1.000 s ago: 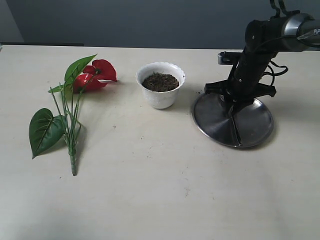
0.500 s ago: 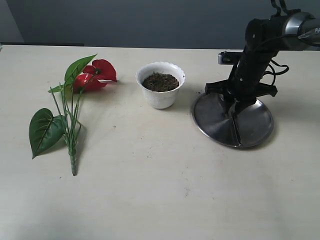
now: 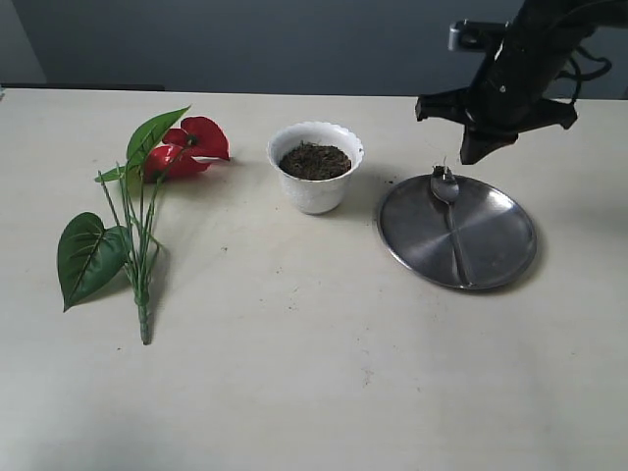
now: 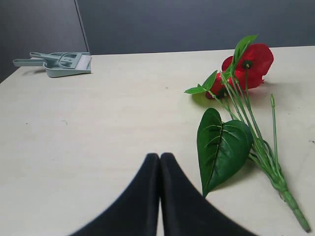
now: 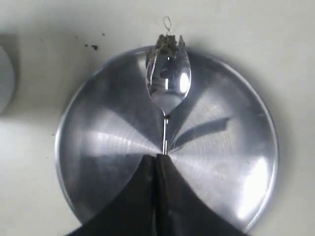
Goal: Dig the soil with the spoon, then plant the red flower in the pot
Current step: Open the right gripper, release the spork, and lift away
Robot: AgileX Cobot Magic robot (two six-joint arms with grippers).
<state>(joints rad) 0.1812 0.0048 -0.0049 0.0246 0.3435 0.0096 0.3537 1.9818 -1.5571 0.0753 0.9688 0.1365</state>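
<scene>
The spoon [image 3: 444,184] lies on the round steel plate [image 3: 500,235], its tined tip dirty with soil crumbs and pointing toward the plate's far rim. My right gripper [image 3: 475,155] hangs shut and empty well above it. In the right wrist view the spoon [image 5: 168,81] runs down the plate [image 5: 221,147] until its handle passes behind the right gripper [image 5: 157,157]. The white pot [image 3: 316,194] holds dark soil [image 3: 314,160]. The red flower [image 3: 196,142] lies flat on the table at the left. In the left wrist view my left gripper [image 4: 159,157] is shut and empty beside the flower [image 4: 251,61].
A grey-green dustpan with a brush [image 4: 61,63] sits at a far table corner in the left wrist view. A few soil crumbs [image 5: 91,46] lie on the table beside the plate. The pot stands close to the plate's left rim.
My right gripper has lifted off the plate and closed. The spoon stays lying on the plate. The flower, the pot and the left gripper have not moved.
</scene>
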